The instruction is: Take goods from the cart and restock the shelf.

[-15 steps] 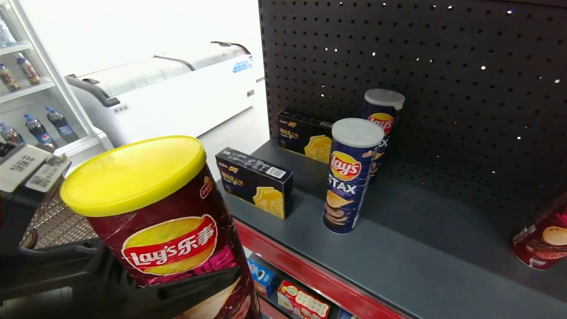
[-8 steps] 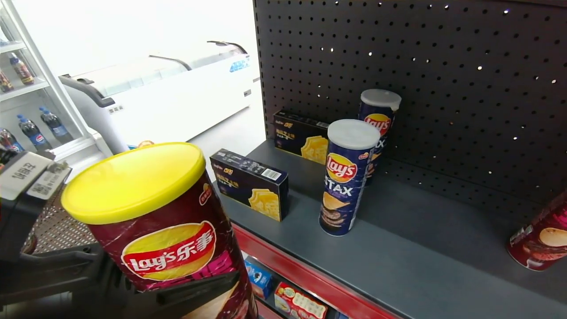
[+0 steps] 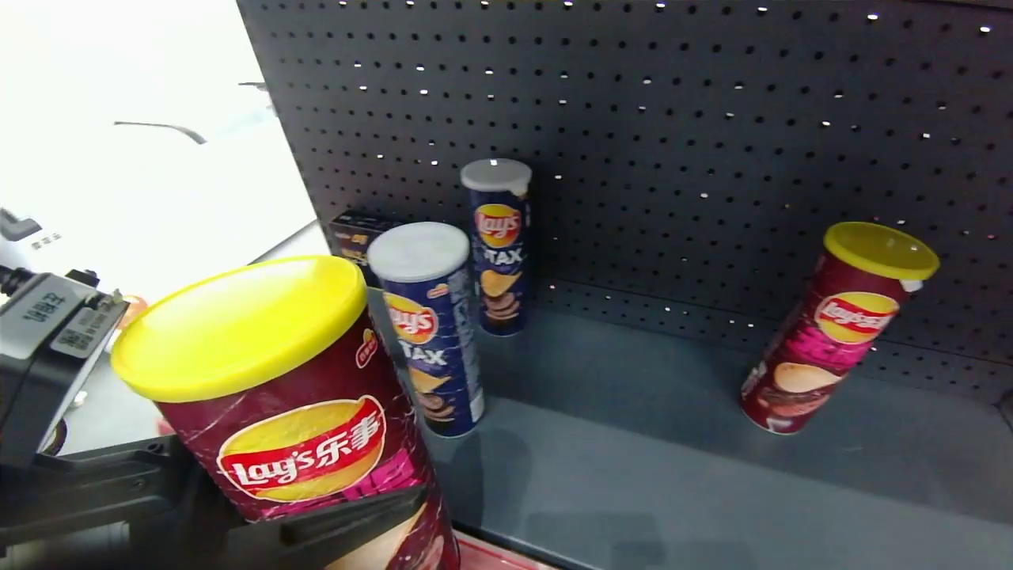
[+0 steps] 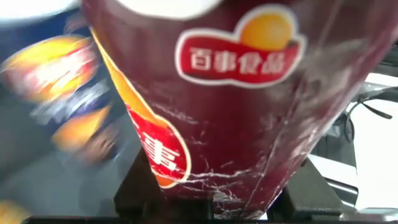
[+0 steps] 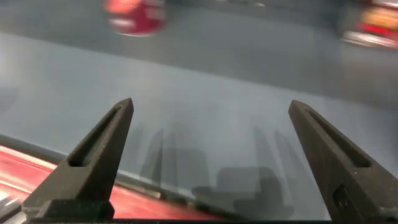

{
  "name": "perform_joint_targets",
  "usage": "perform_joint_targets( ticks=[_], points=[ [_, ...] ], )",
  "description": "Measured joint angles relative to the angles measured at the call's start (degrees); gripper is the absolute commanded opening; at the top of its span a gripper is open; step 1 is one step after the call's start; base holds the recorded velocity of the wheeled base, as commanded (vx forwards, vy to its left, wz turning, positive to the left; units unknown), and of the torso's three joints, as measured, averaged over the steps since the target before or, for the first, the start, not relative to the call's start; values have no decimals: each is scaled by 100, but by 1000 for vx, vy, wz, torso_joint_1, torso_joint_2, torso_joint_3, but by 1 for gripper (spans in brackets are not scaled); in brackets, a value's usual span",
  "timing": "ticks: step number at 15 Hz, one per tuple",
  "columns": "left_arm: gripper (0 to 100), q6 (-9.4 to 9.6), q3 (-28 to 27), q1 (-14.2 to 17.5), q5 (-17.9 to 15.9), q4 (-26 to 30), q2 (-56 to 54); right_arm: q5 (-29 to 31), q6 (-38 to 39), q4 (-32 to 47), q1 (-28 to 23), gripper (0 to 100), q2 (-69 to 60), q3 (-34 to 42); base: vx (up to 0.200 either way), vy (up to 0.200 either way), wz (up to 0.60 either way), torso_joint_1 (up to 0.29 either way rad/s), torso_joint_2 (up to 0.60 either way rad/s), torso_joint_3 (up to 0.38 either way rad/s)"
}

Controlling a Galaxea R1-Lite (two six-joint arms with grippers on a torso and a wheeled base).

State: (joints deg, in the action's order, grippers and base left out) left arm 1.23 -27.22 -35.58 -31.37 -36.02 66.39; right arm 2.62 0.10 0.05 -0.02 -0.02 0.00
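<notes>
Three cans already stand on the shelf in the head view. A near blue can and a far blue can sit left of centre, and a red can sits at the right, well apart from them. A dark box peeks out behind the near blue can, under the pegboard. The held can, red with a yellow lid, fills the lower left of the frame. It is upright and pinched low on its body by the left gripper. It is off the shelf, so its placing is not yet done. Judging by the bare stretch between the blue cans and the red can, that is where it would go.

In the left wrist view, the held can is clamped between the dark fingers of the left gripper, with a blurred blue can beyond it.

In the right wrist view, the right gripper is spread wide with nothing between its fingers. It hangs over the grey shelf, close to the red front edge.

Against half a second ago, the whole head picture has swung, so the camera moved and the goods did not. The drinks fridge and the front box have left the frame. The red can, then cut off at the right edge, now shows whole. The held can keeps its lower-left place in the frame.
</notes>
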Motion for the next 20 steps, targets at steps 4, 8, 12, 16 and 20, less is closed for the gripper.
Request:
perform_joint_targets(
  ticks=[4, 8, 12, 16, 20],
  points=[
    [0, 0, 13, 0, 0, 1, 4, 0, 0, 5, 2, 100, 0, 0, 0, 0, -600, 2, 4, 1],
    [0, -1, 16, 0, 6, -5, 9, 5, 1, 5, 5, 100, 0, 0, 0, 0, 0, 0, 0, 0],
    [0, -1, 18, 28, 9, 0, 0, 2, 1, 2, 2, 100, 0, 0, 0, 0, 0, 0, 0, 0],
    [0, -1, 18, 48, 15, 1, -5, -9, -43, 28, 5, 100, 7, -5, 0, 0, 0, 0, 0, 0],
    [0, -1, 104, 52, 17, -10, 0, -46, -80, 16, -49, 100, 96, -11, 0, 0, 0, 0, 0, 0]
  ],
)
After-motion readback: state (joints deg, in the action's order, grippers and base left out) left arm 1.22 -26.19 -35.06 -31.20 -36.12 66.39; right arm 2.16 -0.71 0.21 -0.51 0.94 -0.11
